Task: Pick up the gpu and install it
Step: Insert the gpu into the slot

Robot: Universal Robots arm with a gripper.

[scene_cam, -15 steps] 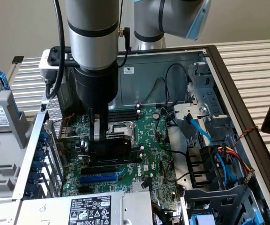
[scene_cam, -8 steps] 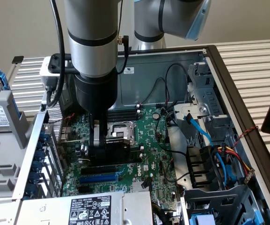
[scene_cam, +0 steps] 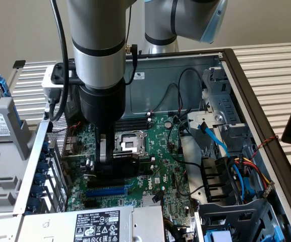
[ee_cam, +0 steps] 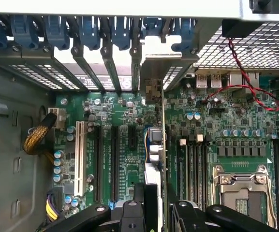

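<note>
With the claw (ee_cam: 154, 210) partly closed on the gpu (ee_cam: 154, 145), held edge-on over the motherboard (ee_cam: 129, 116), the card should be vertical and square to its slot.

The gpu (ee_cam: 154, 145) stands on edge, seemingly in a slot, between the expansion slots (ee_cam: 114, 159) and the CPU socket (ee_cam: 241, 186).

Matt green mobo (scene_cam: 165, 176) & bare sheet-metal case (scene_cam: 185, 85).
</note>
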